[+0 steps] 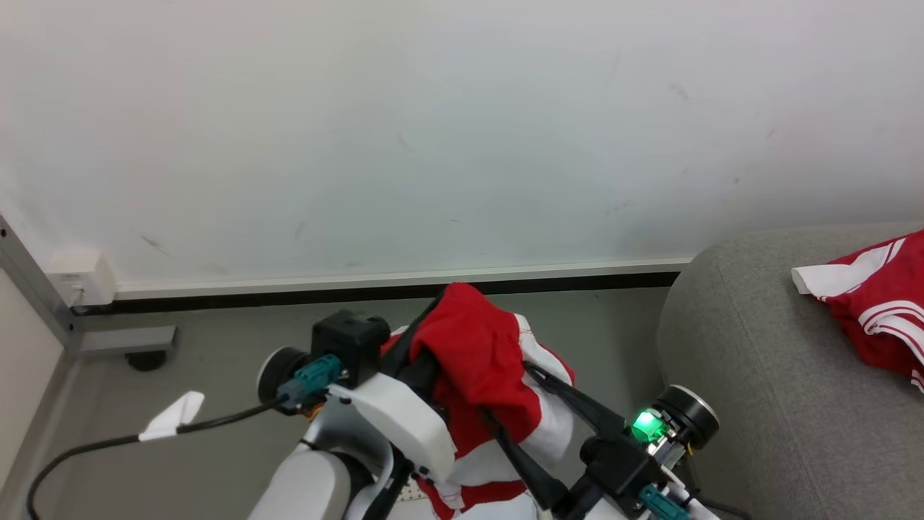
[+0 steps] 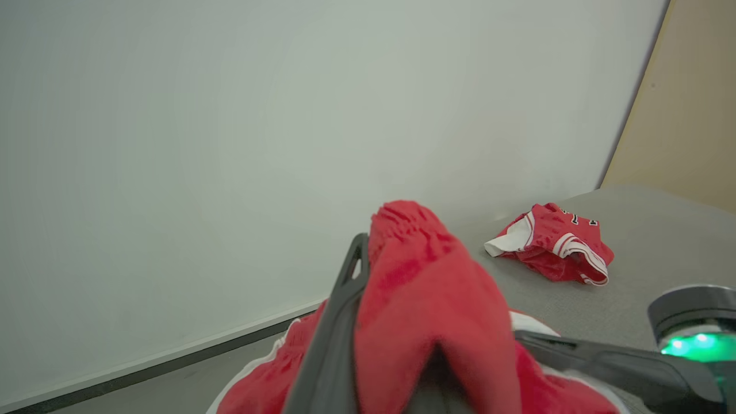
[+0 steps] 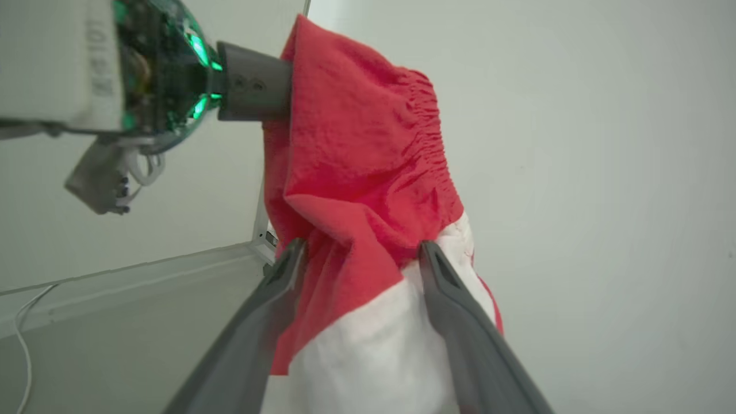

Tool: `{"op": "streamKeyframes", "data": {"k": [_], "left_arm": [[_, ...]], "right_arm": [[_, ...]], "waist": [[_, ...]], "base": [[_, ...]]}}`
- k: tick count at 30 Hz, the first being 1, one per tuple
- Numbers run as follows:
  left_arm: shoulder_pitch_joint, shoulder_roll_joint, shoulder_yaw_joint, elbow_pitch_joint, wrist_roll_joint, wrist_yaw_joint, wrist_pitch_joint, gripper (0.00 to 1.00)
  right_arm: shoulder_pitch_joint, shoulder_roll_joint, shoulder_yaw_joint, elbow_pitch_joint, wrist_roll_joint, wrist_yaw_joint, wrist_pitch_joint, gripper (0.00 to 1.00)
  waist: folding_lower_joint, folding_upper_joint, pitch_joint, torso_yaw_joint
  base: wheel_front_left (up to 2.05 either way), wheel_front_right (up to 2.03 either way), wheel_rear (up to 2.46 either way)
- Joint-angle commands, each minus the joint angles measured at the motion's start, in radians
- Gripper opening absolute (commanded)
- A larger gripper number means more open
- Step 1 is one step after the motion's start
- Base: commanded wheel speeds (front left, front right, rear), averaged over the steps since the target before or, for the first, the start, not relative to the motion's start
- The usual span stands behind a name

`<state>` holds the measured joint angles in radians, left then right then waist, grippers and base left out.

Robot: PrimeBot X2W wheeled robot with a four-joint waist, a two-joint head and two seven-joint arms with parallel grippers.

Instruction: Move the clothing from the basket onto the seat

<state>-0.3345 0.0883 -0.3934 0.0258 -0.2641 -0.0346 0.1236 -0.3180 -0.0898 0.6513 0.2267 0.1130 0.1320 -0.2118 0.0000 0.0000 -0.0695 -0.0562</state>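
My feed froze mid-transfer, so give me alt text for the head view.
The left tool, shut, holds a red-and-white garment up over the grey floor, with the open right tool straddling the cloth. A second red garment lies on the grey sofa at right.

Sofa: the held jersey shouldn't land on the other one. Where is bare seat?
Bare upholstery on the sofa lies between its rounded left edge and the lying jersey, nearest the held jersey. It is crowded where the lying jersey sits, towards the right.
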Motion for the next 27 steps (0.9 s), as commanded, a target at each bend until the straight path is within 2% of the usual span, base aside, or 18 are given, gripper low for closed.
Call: {"op": "streamKeyframes", "data": {"k": [1,5,6,7,16,17,18,19,27], "left_arm": [[-0.007,-0.003,-0.012,-0.01,-0.007,-0.005,0.008,0.0],[-0.01,-0.015,-0.049,-0.024,-0.032,-0.017,0.021,0.0],[-0.011,-0.018,-0.058,-0.027,-0.04,-0.016,0.021,0.0],[-0.013,-0.02,-0.064,-0.029,-0.042,-0.015,0.022,0.0],[-0.004,-0.02,-0.087,-0.018,-0.054,-0.005,0.025,0.0],[-0.001,-0.018,-0.087,-0.016,-0.054,-0.004,0.021,0.27],[-0.001,-0.018,-0.087,-0.016,-0.054,-0.004,0.021,0.27],[0.008,-0.015,-0.088,-0.012,-0.055,-0.002,0.014,1.0],[0.045,0.005,-0.095,0.008,-0.068,-0.015,-0.01,1.0]], "right_arm": [[-0.026,0.009,-0.007,0.044,-0.032,-0.003,-0.007,1.0],[-0.073,0.032,-0.028,0.164,-0.079,-0.003,-0.025,1.0],[-0.079,0.036,-0.029,0.19,-0.083,-0.003,-0.027,0.31],[-0.083,0.038,-0.035,0.21,-0.077,-0.003,-0.033,0.0],[-0.09,0.038,-0.05,0.23,0.053,-0.003,-0.053,0.0],[-0.086,0.038,-0.059,0.227,0.067,-0.003,-0.054,0.0],[-0.086,0.038,-0.059,0.227,0.067,-0.003,-0.054,0.0],[-0.08,0.038,-0.075,0.22,0.098,-0.003,-0.053,0.0],[-0.06,0.039,-0.158,0.18,0.171,-0.003,-0.054,0.0]], "waist": [[0.0,0.0,0.0,0.003],[0.0,0.0,-0.001,0.009],[0.0,0.0,-0.001,0.012],[0.0,0.0,-0.002,0.015],[0.0,0.0,-0.007,0.015],[0.0,0.0,-0.007,0.013],[0.0,0.0,-0.007,0.013],[0.0,0.0,-0.007,0.01],[0.0,0.0,-0.002,0.0]], "base": [[0.0,0.0,0.0],[0.0,0.0,0.0],[0.0,0.0,0.0],[0.0,0.0,0.0],[0.0,0.0,0.0],[0.0,0.0,0.0],[0.0,0.0,0.0],[0.0,0.0,0.0],[0.0,0.0,0.0]]}}
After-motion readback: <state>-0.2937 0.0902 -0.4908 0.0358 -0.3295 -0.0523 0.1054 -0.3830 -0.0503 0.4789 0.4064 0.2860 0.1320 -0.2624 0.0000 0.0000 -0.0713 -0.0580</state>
